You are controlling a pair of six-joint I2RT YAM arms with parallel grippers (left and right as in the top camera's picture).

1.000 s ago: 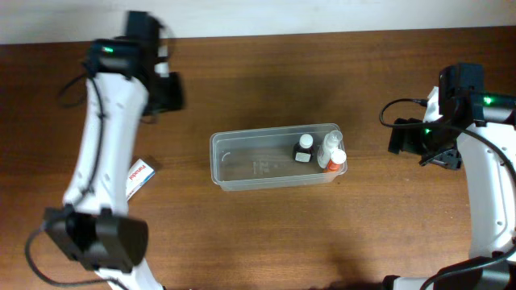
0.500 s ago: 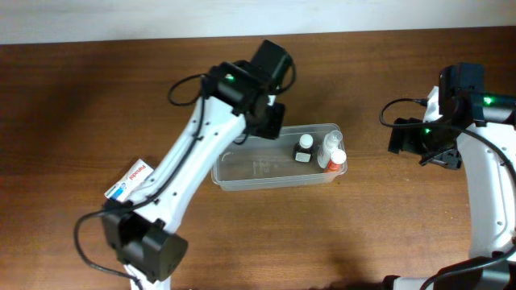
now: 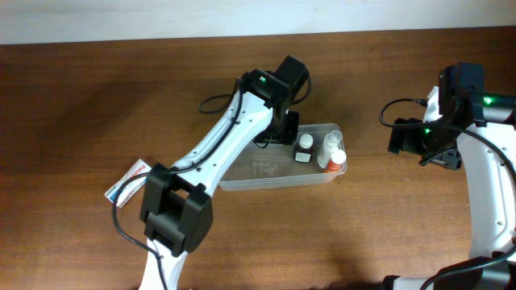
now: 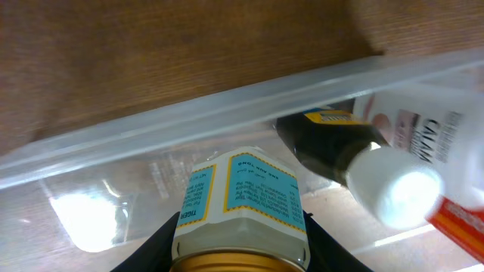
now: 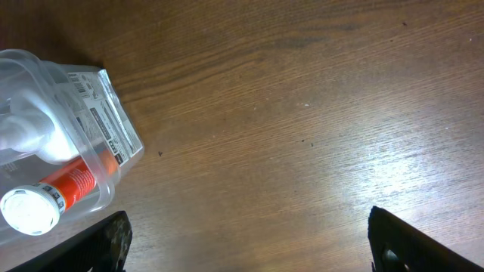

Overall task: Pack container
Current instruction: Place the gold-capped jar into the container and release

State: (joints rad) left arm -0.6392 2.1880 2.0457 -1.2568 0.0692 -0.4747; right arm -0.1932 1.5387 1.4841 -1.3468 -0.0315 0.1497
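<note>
The clear plastic container [image 3: 250, 165] sits mid-table with a dark bottle with a white cap [image 3: 304, 147], a clear bottle [image 3: 330, 145] and an orange-labelled bottle [image 3: 335, 159] at its right end. My left gripper [image 3: 282, 125] hangs over the container's back rim and is shut on a small jar with a blue label and gold lid [image 4: 242, 208]. In the left wrist view the jar is above the container's floor, left of the dark bottle [image 4: 340, 147]. My right gripper [image 3: 419, 141] is open and empty over bare wood, right of the container [image 5: 98, 128].
A flat white and red packet [image 3: 129, 181] lies on the table left of the container. The wooden table [image 3: 371, 234] runs to a pale wall at the back.
My left arm has swung from the far left of the table across to the container, carrying the jar over its back rim. The right arm has not moved.
</note>
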